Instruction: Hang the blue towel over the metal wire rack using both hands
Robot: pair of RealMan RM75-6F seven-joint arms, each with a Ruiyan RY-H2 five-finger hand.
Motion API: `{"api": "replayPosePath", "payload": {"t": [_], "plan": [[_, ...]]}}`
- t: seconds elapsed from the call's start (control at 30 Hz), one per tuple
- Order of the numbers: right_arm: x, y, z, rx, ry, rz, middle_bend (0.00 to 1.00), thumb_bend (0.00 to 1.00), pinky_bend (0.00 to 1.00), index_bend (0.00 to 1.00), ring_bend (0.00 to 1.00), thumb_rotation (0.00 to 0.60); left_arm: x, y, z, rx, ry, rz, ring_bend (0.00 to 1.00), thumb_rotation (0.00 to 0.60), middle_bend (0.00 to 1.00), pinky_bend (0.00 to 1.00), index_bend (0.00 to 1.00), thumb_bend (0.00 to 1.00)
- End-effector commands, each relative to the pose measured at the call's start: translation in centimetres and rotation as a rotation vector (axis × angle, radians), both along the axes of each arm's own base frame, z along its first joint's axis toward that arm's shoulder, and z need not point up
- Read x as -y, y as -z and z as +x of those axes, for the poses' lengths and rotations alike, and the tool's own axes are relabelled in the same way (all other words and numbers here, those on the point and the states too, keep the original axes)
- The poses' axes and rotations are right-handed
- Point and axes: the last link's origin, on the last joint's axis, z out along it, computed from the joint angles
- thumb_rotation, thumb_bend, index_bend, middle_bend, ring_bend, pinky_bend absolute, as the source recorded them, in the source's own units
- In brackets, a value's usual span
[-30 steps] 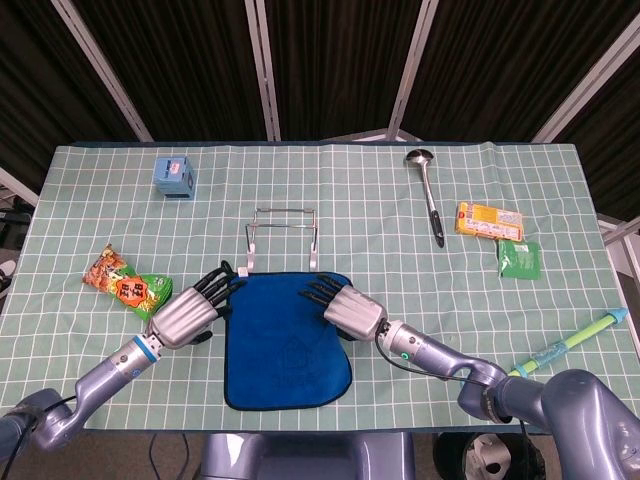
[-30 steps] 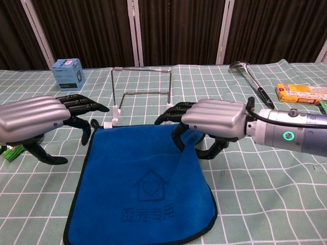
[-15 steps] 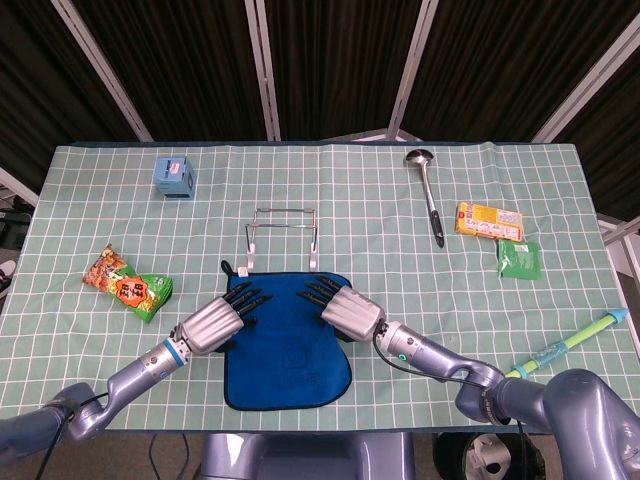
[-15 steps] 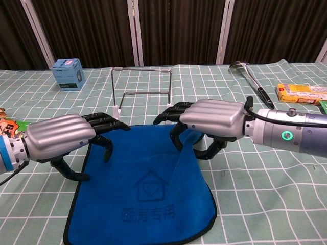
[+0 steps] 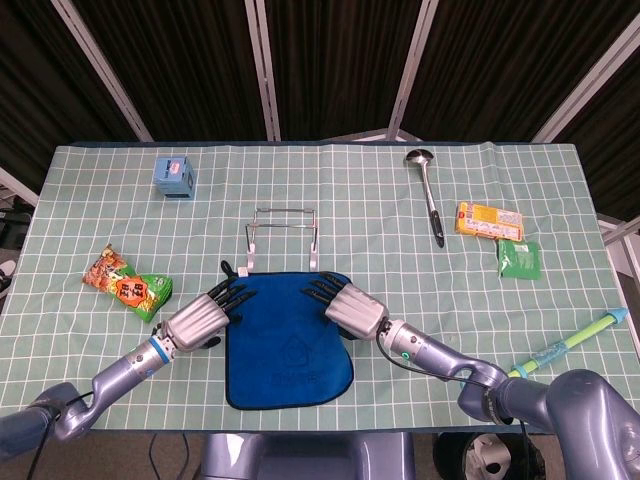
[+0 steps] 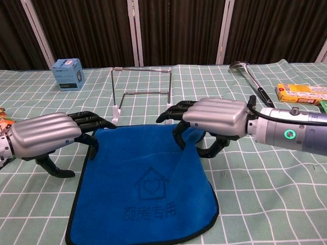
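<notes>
Low over blue towel (image 6: 148, 184), left hand (image 6: 43, 137) fingers curled empty, right hand (image 6: 214, 118) pinching far corner

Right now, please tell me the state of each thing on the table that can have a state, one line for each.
blue towel: lying flat on the table, not yet on the rack.
metal wire rack: standing upright, bare, behind the towel.
left hand: fingers curled at the towel's left far corner; grip not clear.
right hand: fingers curled over the towel's right far corner, seemingly pinching it.
ladle: lying flat.
blue box: standing upright.
</notes>
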Motion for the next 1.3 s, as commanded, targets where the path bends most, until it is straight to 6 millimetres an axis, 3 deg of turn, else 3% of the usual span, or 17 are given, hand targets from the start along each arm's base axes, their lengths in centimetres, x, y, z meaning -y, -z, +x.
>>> {"api": "replayPosePath", "payload": {"t": [0.03, 0.4, 0.57, 0.87, 1.3], "plan": [[0.0, 0.1, 0.0, -0.002, -0.002, 0.002, 0.07, 0.55, 0.00, 0.64, 0.00, 0.600, 0.1, 0.3, -0.1, -0.001, -0.003, -0.008, 0.00, 0.600, 0.00, 0.00, 0.44, 0.23], [-0.2, 0.2, 0.2, 0.003, -0.007, 0.006, 0.07, 0.55, 0.00, 0.64, 0.00, 0.600, 0.1, 1.9, 0.9, 0.030, -0.006, -0.030, 0.00, 0.600, 0.00, 0.00, 0.44, 0.24], [-0.2, 0.2, 0.3, 0.002, -0.012, 0.006, 0.07, 0.55, 0.00, 0.64, 0.00, 0.600, 0.3, 2.3, 1.4, 0.033, 0.008, -0.036, 0.00, 0.600, 0.00, 0.00, 0.44, 0.32], [-0.3, 0.3, 0.5, 0.002, -0.012, 0.006, 0.07, 0.55, 0.00, 0.64, 0.00, 0.600, 0.5, 2.2, 1.2, 0.026, 0.011, -0.041, 0.00, 0.600, 0.00, 0.00, 0.45, 0.33], [-0.3, 0.3, 0.3, -0.005, -0.013, 0.005, 0.07, 0.55, 0.00, 0.65, 0.00, 0.600, 0.4, 2.1, 1.5, 0.039, 0.003, -0.045, 0.00, 0.600, 0.00, 0.00, 0.47, 0.44]]}}
